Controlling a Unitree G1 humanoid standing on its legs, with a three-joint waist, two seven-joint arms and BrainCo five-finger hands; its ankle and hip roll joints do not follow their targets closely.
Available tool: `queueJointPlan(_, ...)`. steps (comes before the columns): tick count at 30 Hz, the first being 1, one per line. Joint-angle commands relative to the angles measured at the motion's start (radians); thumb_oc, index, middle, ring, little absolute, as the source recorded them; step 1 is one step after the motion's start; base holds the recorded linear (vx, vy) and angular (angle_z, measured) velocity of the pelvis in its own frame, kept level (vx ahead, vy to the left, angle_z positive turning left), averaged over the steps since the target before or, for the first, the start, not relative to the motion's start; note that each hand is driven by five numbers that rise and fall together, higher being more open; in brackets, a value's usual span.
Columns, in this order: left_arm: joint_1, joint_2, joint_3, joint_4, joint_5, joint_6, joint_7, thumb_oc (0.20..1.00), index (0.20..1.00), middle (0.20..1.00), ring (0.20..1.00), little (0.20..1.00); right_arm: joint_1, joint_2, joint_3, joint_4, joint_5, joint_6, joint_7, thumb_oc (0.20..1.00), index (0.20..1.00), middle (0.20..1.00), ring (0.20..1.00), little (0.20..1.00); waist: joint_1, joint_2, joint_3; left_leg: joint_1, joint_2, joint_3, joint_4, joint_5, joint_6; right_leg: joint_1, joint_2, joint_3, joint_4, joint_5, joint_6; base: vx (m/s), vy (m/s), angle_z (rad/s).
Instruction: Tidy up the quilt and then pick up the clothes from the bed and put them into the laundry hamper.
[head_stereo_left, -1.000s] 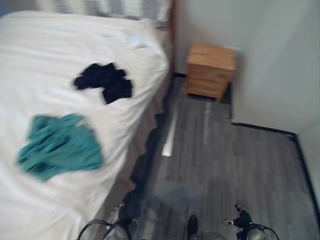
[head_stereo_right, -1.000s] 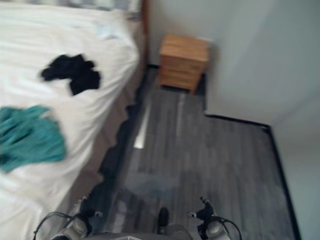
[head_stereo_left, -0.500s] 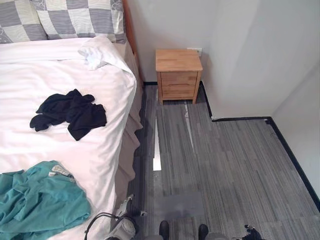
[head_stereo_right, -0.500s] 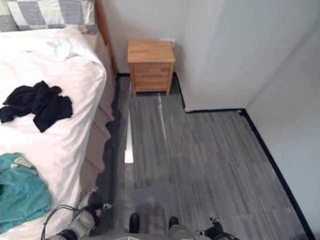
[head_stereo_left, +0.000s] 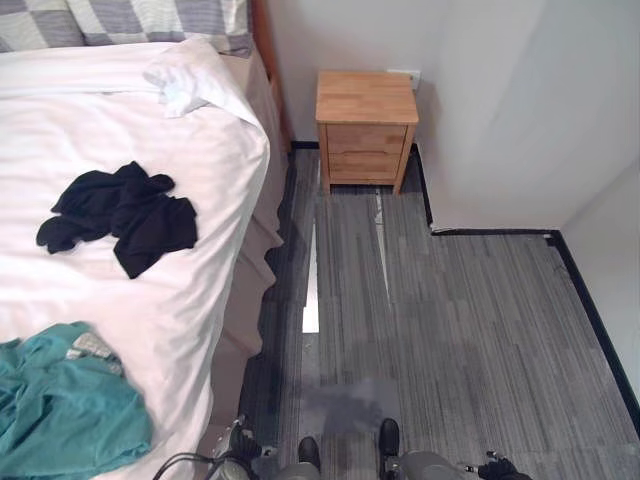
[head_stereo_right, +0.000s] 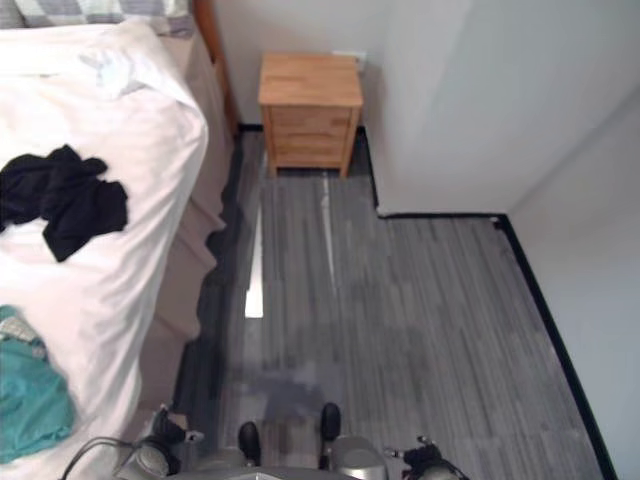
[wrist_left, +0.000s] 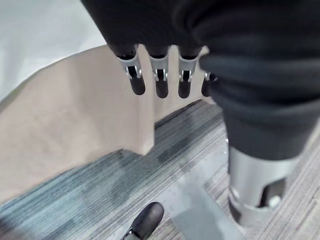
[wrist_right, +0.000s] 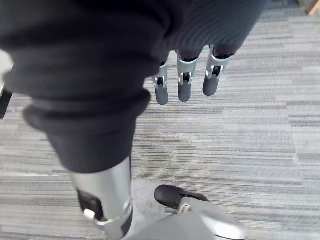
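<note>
A white quilt (head_stereo_left: 130, 290) covers the bed, with a rumpled corner (head_stereo_left: 183, 82) near the checked pillows (head_stereo_left: 150, 18). A black garment (head_stereo_left: 118, 213) lies bunched in the middle of the quilt. A teal garment (head_stereo_left: 62, 412) is spread near the bed's foot, closest to me. My left hand (wrist_left: 157, 75) hangs low beside the bed's beige skirt (wrist_left: 70, 135), fingers straight and holding nothing. My right hand (wrist_right: 185, 80) hangs over the grey floor, fingers straight and empty too.
A wooden nightstand (head_stereo_left: 366, 125) stands against the wall beside the bed's head. Grey plank floor (head_stereo_left: 450, 330) runs between the bed and the white walls, which step in at a corner (head_stereo_left: 435, 228) on the right.
The whole picture has swung and steadied, so the camera moved: the bed now sits further left. The clothes lie where they were. Both hands stay low.
</note>
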Motion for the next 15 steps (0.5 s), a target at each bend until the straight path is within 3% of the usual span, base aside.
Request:
queueJointPlan(1,-0.099,-0.002,-0.046,-0.002,-0.007,-0.022,0.018,1.000,1.000,1.000,1.000,1.000,-0.083,-0.076,-0.023,-0.021,0.059,-0.027,-0.021,1.000,1.000,1.000,1.000,1.000,0.030,0.006,0.065,-0.167,0.048,-0.026,0.426,0.062,0.005,0.031,-0.027,0.013,0.139,-0.176,0.059,0.03,-0.144,-0.01)
queueJointPlan(2,-0.099,-0.002,-0.046,-0.002,-0.007,-0.022,0.018,1.000,1.000,1.000,1.000,1.000,-0.083,-0.076,-0.023,-0.021,0.059,-0.027,-0.021,1.000,1.000,1.000,1.000,1.000,0.029,0.006,0.064,-0.168,0.048,-0.027,0.427,0.061,0.005,0.030,-0.026,0.013,0.139,-0.176,0.059,0.12,-0.125,-0.17)
queueJointPlan(4,-0.094,-0.010,-0.032,0.029,-0.016,-0.018,0.026,1.000,1.000,1.000,1.000,1.000,-0.098,-0.084,0.006,-0.027,0.049,-0.023,-0.007,1.000,1.000,1.000,1.000,1.000,0.057,-0.001,0.070,-0.246,-0.017,-0.038,0.384,0.006,0.032,0.080,-0.015,0.053,0.108,-0.203,0.058,0.33,-0.048,-0.35)
queueJointPlan(5,-0.094,-0.010,-0.031,0.029,-0.016,-0.018,0.026,1.000,1.000,1.000,1.000,1.000,-0.099,-0.083,0.006,-0.027,0.049,-0.023,-0.007,1.000,1.000,1.000,1.000,1.000,0.058,-0.002,0.068,-0.246,-0.018,-0.037,0.379,0.009,0.032,0.078,-0.016,0.054,0.107,-0.202,0.058,0.48,0.035,-0.24)
queueJointPlan(6,-0.082,-0.017,-0.018,0.032,-0.024,-0.020,0.027,1.000,1.000,1.000,1.000,1.000,-0.099,-0.086,0.012,-0.034,0.043,-0.024,0.001,1.000,1.000,1.000,1.000,1.000,0.074,0.002,0.052,-0.266,-0.048,-0.015,0.262,0.004,0.045,0.103,-0.007,0.070,0.084,-0.218,0.066,0.41,0.046,-0.38)
queueJointPlan(9,-0.070,-0.028,-0.009,0.034,-0.015,-0.023,0.022,1.000,1.000,1.000,1.000,1.000,-0.102,-0.091,0.015,-0.038,0.033,-0.029,0.002,1.000,1.000,1.000,1.000,1.000,0.098,0.018,0.038,-0.292,-0.065,0.083,0.066,0.087,0.032,0.157,0.019,0.070,0.056,-0.248,0.073,0.50,0.060,-0.54)
queueJointPlan(11,-0.065,-0.031,-0.004,0.040,-0.007,-0.019,0.017,1.000,1.000,1.000,1.000,1.000,-0.102,-0.089,0.011,-0.030,0.018,-0.026,0.003,1.000,1.000,1.000,1.000,1.000,0.107,0.016,0.028,-0.299,-0.062,0.160,-0.004,0.095,0.034,0.191,0.031,0.069,0.055,-0.273,0.077,0.53,0.080,-0.12)
queueJointPlan(12,-0.058,-0.028,0.003,0.039,-0.007,-0.016,0.011,1.000,1.000,1.000,1.000,1.000,-0.099,-0.084,0.011,-0.024,0.007,-0.025,0.009,1.000,1.000,1.000,1.000,1.000,0.116,0.011,0.017,-0.286,-0.054,0.195,-0.021,0.102,0.041,0.208,0.038,0.064,0.065,-0.288,0.079,0.61,0.093,-0.03)
queueJointPlan(14,-0.045,-0.026,0.014,0.043,-0.008,-0.011,0.006,1.000,1.000,1.000,1.000,1.000,-0.097,-0.079,0.012,-0.014,-0.008,-0.018,0.014,1.000,1.000,1.000,1.000,1.000,0.124,0.003,0.008,-0.272,-0.055,0.201,-0.019,0.102,0.058,0.219,0.044,0.069,0.085,-0.301,0.081,0.52,0.045,-0.10)
queueJointPlan(15,-0.039,-0.014,0.021,0.046,-0.004,-0.007,0.002,1.000,1.000,1.000,1.000,1.000,-0.089,-0.058,0.015,-0.002,-0.018,-0.025,0.011,1.000,1.000,1.000,1.000,1.000,0.151,-0.050,-0.004,-0.264,-0.080,0.180,0.018,0.079,0.097,0.208,0.040,0.055,0.221,-0.279,0.117,0.54,0.005,-0.36)
